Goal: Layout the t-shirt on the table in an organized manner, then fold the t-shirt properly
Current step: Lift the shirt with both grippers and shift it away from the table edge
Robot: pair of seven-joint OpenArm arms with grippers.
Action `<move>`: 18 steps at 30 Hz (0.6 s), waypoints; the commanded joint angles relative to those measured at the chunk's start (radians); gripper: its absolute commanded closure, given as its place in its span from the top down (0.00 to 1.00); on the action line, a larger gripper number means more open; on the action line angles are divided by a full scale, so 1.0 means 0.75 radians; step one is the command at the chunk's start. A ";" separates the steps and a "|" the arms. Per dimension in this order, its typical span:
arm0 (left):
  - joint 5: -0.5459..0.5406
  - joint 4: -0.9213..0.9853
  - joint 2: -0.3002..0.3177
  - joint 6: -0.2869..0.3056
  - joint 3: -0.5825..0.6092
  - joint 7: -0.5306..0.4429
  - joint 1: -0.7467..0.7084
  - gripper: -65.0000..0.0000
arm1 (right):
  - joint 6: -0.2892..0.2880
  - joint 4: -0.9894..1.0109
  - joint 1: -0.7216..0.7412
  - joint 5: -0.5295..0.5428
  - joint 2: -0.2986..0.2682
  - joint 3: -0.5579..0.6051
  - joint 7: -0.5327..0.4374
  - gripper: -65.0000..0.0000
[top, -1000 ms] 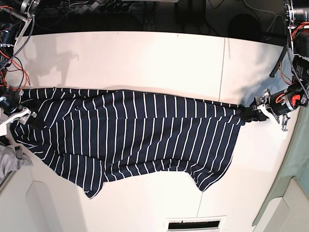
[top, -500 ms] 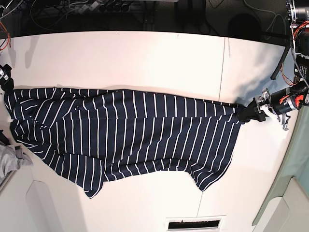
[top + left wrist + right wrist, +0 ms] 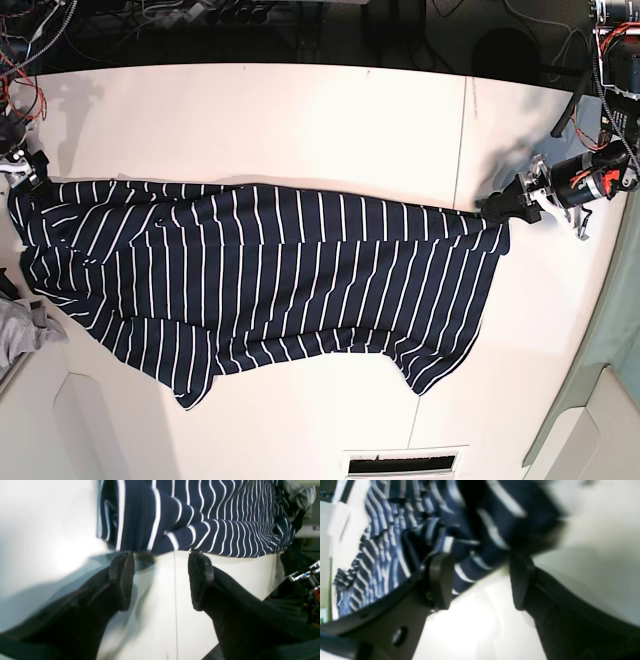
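Observation:
The t-shirt [image 3: 270, 275], navy with thin white stripes, lies spread lengthwise across the white table [image 3: 300, 120], with wrinkles and a sleeve hanging toward the front. My left gripper [image 3: 497, 207] sits at its right corner. In the left wrist view that gripper [image 3: 161, 580] is open, bare table shows between its fingers, and the t-shirt [image 3: 200, 517] ends just past the tips. My right gripper [image 3: 28, 172] is at the shirt's far left corner. The blurred right wrist view shows it [image 3: 480, 580] open, with the t-shirt [image 3: 470, 542] bunched at its fingertips.
A small grey cloth [image 3: 20, 335] lies at the table's left edge. A thin dark seam [image 3: 462, 130] crosses the table on the right. A vent slot [image 3: 405, 463] sits at the front edge. Cables and dark equipment line the back.
My left gripper has opened, let go of the shirt's right corner and shifted slightly back. The right arm moved from the shirt's left edge to its far left corner.

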State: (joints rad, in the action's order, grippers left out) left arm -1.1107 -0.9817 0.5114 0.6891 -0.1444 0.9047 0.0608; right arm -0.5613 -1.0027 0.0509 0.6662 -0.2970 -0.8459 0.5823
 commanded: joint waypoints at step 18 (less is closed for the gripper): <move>0.242 -0.018 -0.171 0.012 -0.010 -0.315 0.060 0.56 | -0.017 -0.014 0.066 -0.001 0.045 0.032 -0.083 0.54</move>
State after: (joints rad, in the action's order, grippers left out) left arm -0.9218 -0.9817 0.3706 0.6891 -0.1463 0.6792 0.0868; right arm -0.5610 -1.0012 0.0841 0.6498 -0.2462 -0.8200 0.5346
